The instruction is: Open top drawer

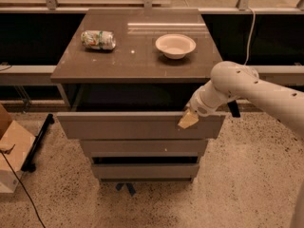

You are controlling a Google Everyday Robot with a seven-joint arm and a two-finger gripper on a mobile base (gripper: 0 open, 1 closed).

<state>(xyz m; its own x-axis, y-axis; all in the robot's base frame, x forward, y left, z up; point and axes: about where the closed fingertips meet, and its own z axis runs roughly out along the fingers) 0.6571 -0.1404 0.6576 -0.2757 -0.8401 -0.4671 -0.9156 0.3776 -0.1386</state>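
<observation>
The top drawer (137,125) is a wide grey-brown drawer with a flat front panel. It stands pulled out from the cabinet, with a dark gap behind its front. Two matching drawers (142,147) sit below it, further in. My gripper (188,119) is at the right end of the top drawer's upper edge, its pale tip resting on the front panel. My white arm (247,87) reaches in from the right.
On the cabinet top (137,56) lie a crushed can (98,39) at the left and a white bowl (175,45) at the right. A cardboard box (12,151) and a black cable lie on the speckled floor at the left.
</observation>
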